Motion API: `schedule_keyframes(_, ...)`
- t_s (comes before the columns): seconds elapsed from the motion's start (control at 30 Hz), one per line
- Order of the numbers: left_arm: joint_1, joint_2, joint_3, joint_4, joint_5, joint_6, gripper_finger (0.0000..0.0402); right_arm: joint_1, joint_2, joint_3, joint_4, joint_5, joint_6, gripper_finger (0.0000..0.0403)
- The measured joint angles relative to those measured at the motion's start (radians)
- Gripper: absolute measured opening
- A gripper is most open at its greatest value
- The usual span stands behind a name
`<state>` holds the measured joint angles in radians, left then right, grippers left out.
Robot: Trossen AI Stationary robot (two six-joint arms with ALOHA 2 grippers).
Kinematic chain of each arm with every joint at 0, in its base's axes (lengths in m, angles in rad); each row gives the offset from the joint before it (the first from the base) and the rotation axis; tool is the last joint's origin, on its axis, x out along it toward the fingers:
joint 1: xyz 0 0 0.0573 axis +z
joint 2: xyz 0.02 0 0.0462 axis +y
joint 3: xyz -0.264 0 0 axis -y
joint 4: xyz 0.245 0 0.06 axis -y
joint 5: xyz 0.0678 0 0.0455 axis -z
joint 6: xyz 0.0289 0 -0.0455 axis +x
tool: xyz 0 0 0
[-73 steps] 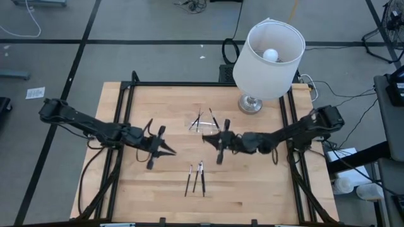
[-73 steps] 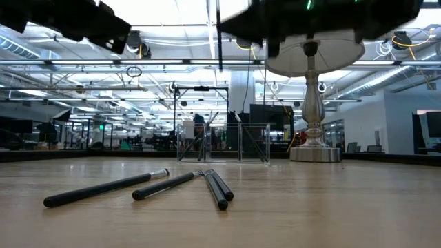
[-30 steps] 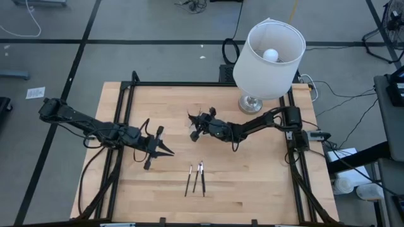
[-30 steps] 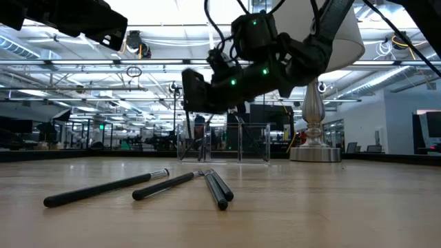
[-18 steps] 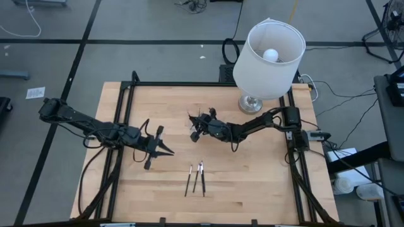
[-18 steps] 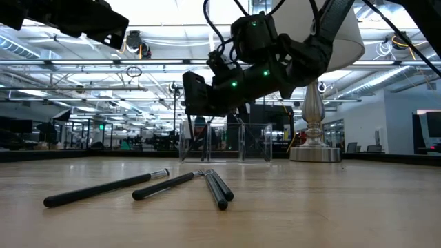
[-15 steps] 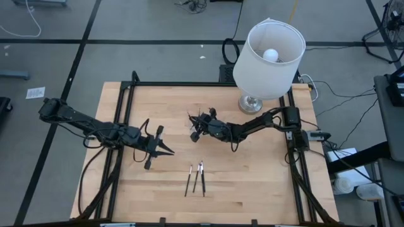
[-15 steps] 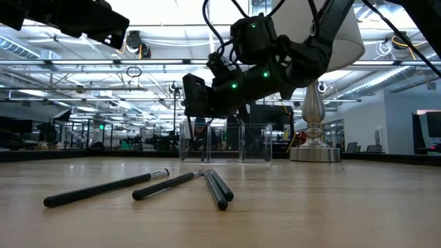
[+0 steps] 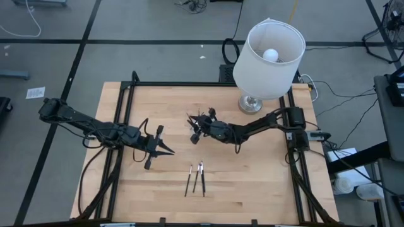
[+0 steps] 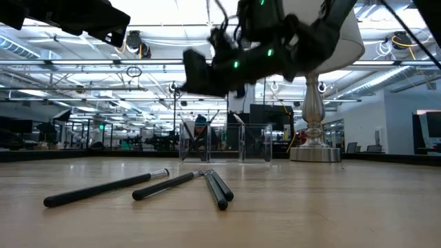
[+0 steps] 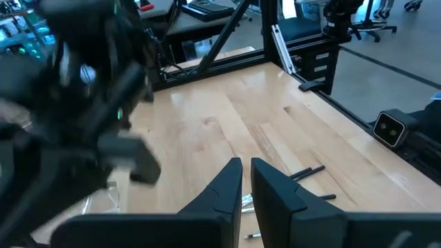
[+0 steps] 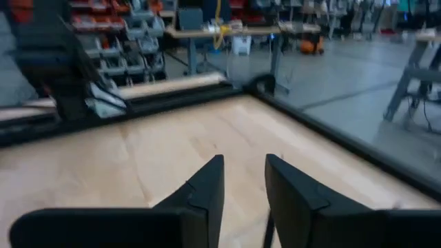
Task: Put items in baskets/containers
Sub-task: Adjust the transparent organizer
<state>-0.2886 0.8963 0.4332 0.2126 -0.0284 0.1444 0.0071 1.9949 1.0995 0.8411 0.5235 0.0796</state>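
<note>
Four thin dark sticks lie side by side on the wood near the table's near edge; the low view shows them as. The clear tray sits mid-table, a glinting box in the low view, with thin dark sticks standing in it. My right gripper hangs above the tray's left side, open and empty. My left gripper waits left of centre, shut.
A white lampshade on a silvery base stands at the table's far right, close behind the right arm. Black frame rails run along the table's sides. Bare wood lies between the tray and the four sticks.
My right gripper has come down and moved sideways, over the tray. The left arm, the tray and the four sticks have kept still.
</note>
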Motion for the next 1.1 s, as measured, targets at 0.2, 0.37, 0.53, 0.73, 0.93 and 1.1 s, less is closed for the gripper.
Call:
schedule_keyframes(0.2, 0.000, 0.043, 0.000, -0.037, 0.000, -0.051, 0.0042, 0.083, -0.194, 0.003, -0.265, 0.057, -0.104, 0.0048)
schedule_keyframes(0.37, 0.000, 0.148, 0.000, -0.021, -0.026, -0.010, 0.0042, 0.190, -0.330, 0.001, -0.667, 0.262, -0.009, 0.0008)
schedule_keyframes(0.53, 0.020, 0.233, 0.000, 0.000, -0.234, -0.034, 0.0042, 0.314, -0.371, 0.001, -0.931, 0.425, 0.174, 0.0002)
schedule_keyframes(0.73, 0.082, 0.298, 0.000, 0.003, -0.366, -0.143, 0.0042, 0.374, -0.345, -0.002, -1.144, 0.580, 0.390, 0.0001)
schedule_keyframes(0.93, 0.139, 0.321, 0.000, -0.010, -0.365, -0.196, 0.0042, 0.338, -0.349, -0.049, -1.203, 0.574, 0.548, 0.0001)
schedule_keyframes(1.1, 0.184, 0.334, 0.000, -0.066, -0.361, -0.259, 0.0042, 0.283, -0.352, -0.104, -1.212, 0.413, 0.593, 0.0000)
